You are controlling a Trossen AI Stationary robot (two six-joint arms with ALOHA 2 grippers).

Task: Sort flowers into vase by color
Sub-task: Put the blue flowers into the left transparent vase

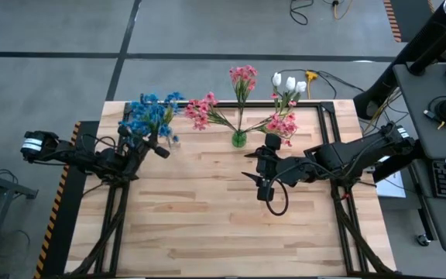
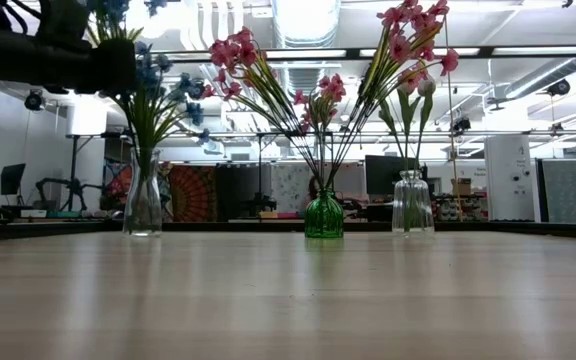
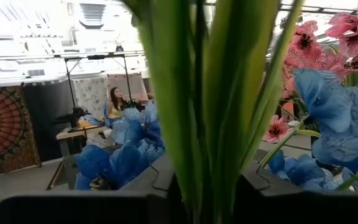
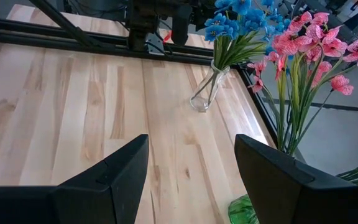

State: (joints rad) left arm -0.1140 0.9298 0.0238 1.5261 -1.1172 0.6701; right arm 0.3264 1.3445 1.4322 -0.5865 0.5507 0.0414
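Where your left hand (image 1: 159,149) sits against the clear glass vase (image 2: 142,205) at the far left of the pale wooden surface (image 1: 207,217), its fingers flank the green stems of the blue blossom sprigs (image 1: 149,115); you cannot tell whether they grip. Those blue sprigs stand in that vase. The pink blossom sprigs (image 2: 313,85) fan out of the small green glass vase (image 2: 323,216) at far centre. White tulip-like buds (image 1: 289,83) stand in a second clear vase (image 2: 412,204) to the right. Your right hand (image 1: 263,174) hovers near the green vase, fingers spread, holding nothing.
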